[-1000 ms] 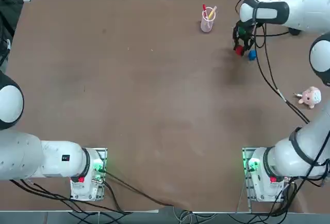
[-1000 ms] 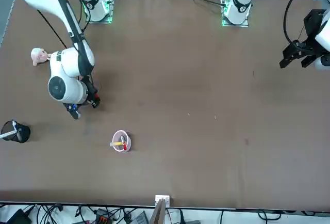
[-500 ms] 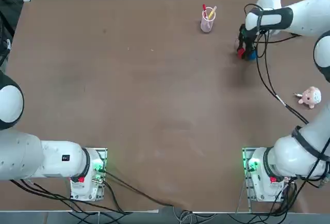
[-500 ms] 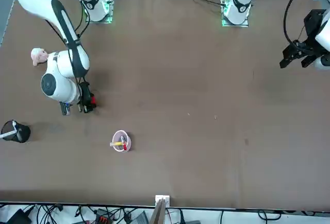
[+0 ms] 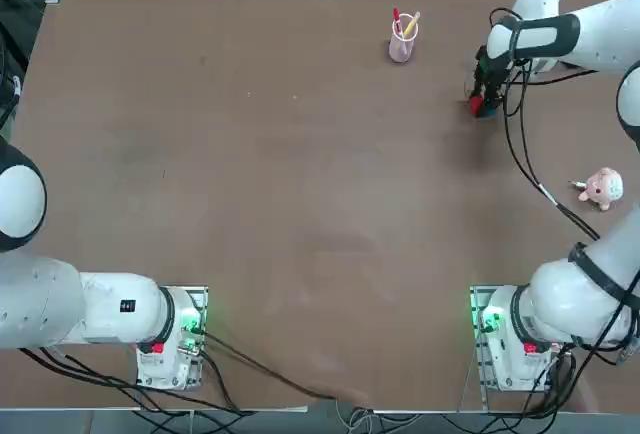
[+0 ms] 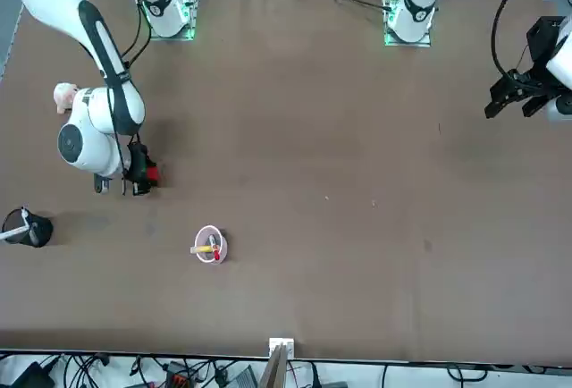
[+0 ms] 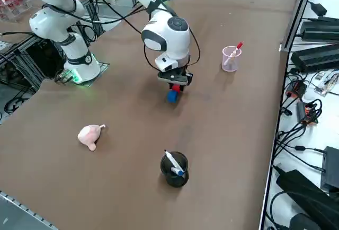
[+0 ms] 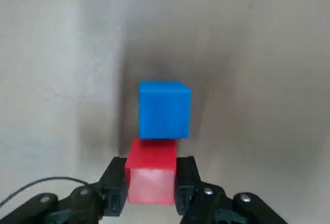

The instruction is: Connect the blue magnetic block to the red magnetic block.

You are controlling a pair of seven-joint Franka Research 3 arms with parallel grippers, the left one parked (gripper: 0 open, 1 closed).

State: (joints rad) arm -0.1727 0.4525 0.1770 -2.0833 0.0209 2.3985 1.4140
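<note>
My right gripper point(image 8: 150, 176) is shut on the red magnetic block point(image 8: 150, 178), held low over the table at its far right. The blue magnetic block point(image 8: 164, 109) rests on the table close to the red block, whose far face is still in open view. In the right side view the red block point(image 7: 175, 87) shows under the gripper point(image 7: 176, 81) with the blue block point(image 7: 172, 96) just beside it. In the top view the gripper point(image 5: 483, 100) covers most of both blocks. The front view shows the red block point(image 6: 151, 172); the blue one is hidden there.
A pink cup with pens point(image 5: 402, 39) stands to the left of the gripper near the far edge. A pink plush toy point(image 5: 601, 187) lies nearer the robot at the right edge. A black cup with a pen point(image 7: 174, 169) stands close to the right edge. The arm's cable point(image 5: 520, 154) trails across the table.
My right gripper has carried the red block to the right, narrowing the gap to the blue block. The two blocks, apart before, are now close together.
</note>
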